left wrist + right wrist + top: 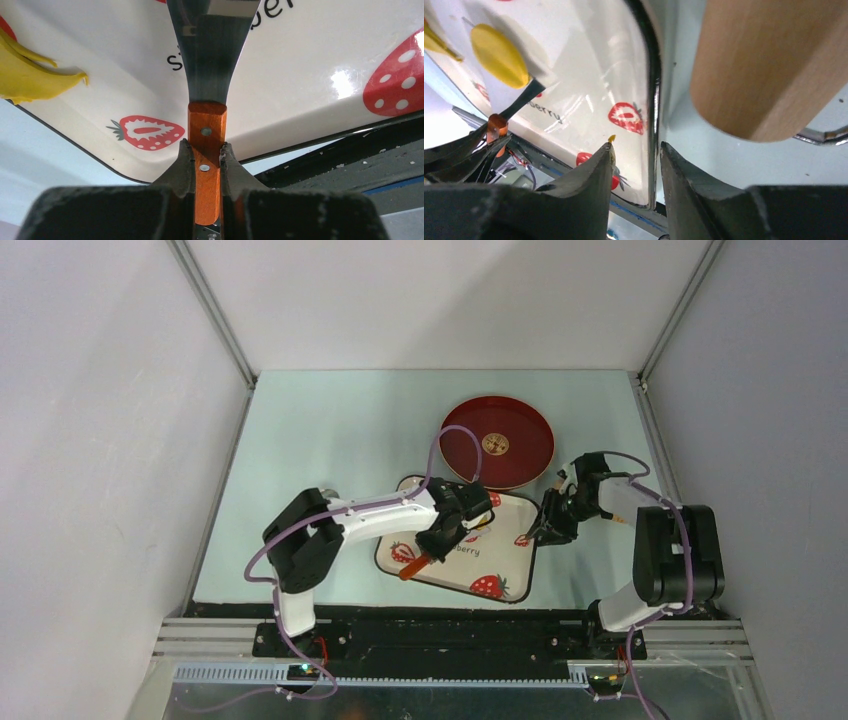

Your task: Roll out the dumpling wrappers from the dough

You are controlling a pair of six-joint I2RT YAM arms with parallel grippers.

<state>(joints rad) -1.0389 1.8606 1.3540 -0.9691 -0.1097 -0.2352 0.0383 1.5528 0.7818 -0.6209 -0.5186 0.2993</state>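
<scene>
Left gripper (206, 145) clamped on scraper (207, 65) handle. Flat yellow dough oval (499, 56) at blade tip, 1 o'clock from handle in right wrist view. Right gripper (637, 146) parted, empty, over tray (300, 75) rim. I judge left arm nearer.

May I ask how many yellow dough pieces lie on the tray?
2: a flat oval at the spatula blade, a crescent scrap near the tray edge; others may be hidden.

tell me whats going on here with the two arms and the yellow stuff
The left gripper is shut on an orange-handled metal spatula, its blade at a flat yellow dough oval on the white strawberry-printed tray. The right gripper sits open astride the tray's right rim, beside a wooden rolling pin. A crescent-shaped yellow dough scrap lies nearby on the tray.
</scene>
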